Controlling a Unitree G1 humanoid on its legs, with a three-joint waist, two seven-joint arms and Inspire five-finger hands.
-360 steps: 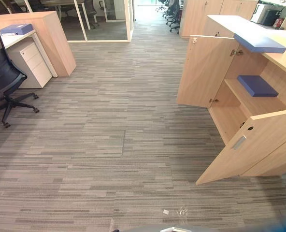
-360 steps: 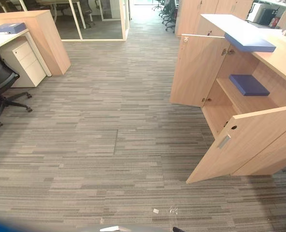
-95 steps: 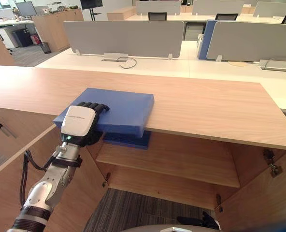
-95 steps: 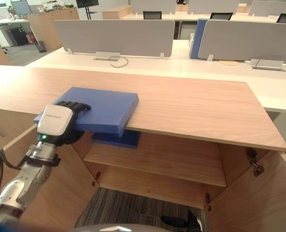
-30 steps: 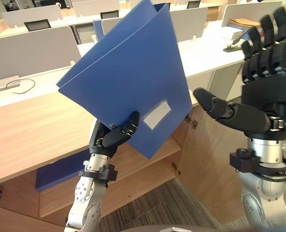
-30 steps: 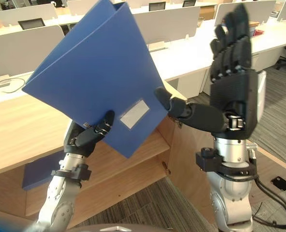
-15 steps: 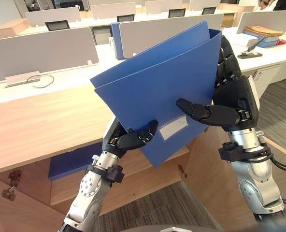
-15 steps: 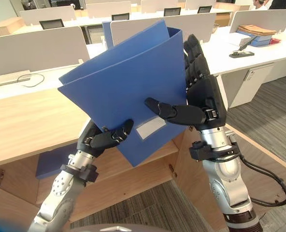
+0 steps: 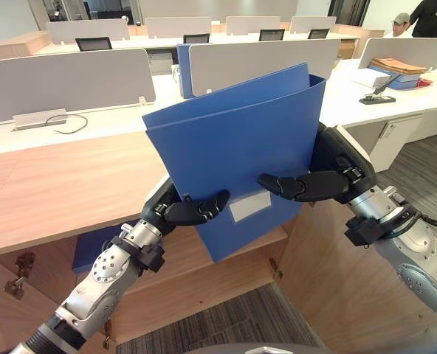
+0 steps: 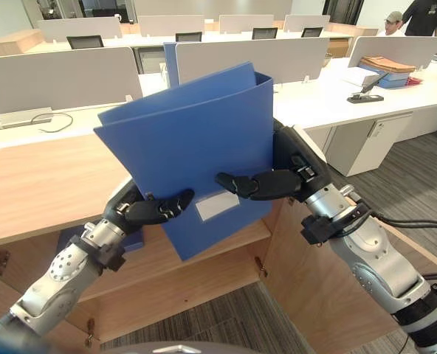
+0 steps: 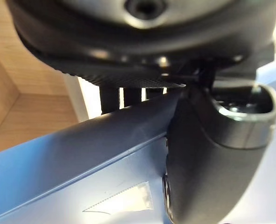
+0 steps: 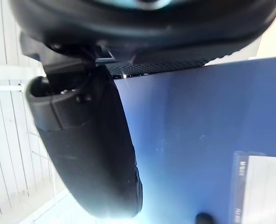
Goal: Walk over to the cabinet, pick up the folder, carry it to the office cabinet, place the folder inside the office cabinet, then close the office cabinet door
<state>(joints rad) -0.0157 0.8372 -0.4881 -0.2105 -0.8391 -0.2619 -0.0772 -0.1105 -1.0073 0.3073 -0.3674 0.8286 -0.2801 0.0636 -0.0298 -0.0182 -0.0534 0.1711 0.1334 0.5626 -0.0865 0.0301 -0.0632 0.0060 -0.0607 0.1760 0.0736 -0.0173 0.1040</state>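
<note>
I hold a blue folder (image 9: 241, 147) upright in front of me, above the open wooden office cabinet (image 9: 63, 184). It has a white label low on its front. My left hand (image 9: 176, 212) pinches its lower left edge, with the thumb across the front; the left wrist view shows the folder (image 11: 82, 154) clamped under that thumb (image 11: 208, 158). My right hand (image 9: 338, 166) is closing on the right edge. Its thumb lies on the front face (image 12: 194, 130) and its fingers are hidden behind the folder.
A second blue folder (image 9: 93, 251) lies on the cabinet's shelf (image 9: 181, 273) at the left. The right cabinet door (image 9: 329, 280) stands open under my right arm. White desks with grey dividers (image 9: 63, 77) lie beyond, and a person (image 9: 425, 15) stands at the far right.
My right hand has come in from open air and laid its thumb on the folder's right side. The folder has risen and turned more upright. The left hand has closed on the folder.
</note>
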